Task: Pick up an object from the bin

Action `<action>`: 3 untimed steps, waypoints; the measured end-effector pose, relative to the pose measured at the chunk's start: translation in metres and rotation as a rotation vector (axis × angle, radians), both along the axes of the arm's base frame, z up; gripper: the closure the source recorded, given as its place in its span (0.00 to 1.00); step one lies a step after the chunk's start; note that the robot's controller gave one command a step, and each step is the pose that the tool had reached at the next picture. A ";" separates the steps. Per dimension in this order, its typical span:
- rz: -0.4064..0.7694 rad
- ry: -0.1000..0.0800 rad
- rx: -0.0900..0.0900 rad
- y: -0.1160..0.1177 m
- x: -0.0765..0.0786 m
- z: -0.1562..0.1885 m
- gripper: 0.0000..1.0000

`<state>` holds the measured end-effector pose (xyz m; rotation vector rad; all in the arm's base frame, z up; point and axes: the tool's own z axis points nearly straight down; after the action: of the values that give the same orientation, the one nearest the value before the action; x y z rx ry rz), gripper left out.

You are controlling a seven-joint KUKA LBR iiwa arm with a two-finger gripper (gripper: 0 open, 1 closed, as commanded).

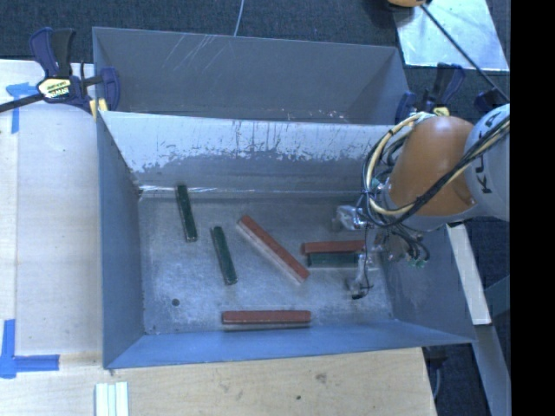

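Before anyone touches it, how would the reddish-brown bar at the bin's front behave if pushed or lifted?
The reddish-brown bar looks straight and flat-sided: probably stiff, sliding rather than rolling. Slim, so likely light; gripped off-centre it may tilt.

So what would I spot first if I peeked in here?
The robot arm's big orange dome, wrapped in cables, sticks out at the right side of the grey bin. Next come the flat sticks on the bin's floor. A long reddish-brown stick lies slantwise in the middle, another reddish stick lies along the near wall, and a dark green stick and a second green stick lie on the left.
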<state>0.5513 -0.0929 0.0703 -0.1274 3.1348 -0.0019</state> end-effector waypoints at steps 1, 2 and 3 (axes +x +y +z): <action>0.025 0.000 0.001 -0.014 -0.008 0.012 0.00; 0.242 -0.004 0.000 0.037 0.007 0.002 1.00; 0.242 -0.004 0.000 0.037 0.007 0.002 1.00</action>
<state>0.5585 -0.0563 0.0718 -0.5045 3.0928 -0.0011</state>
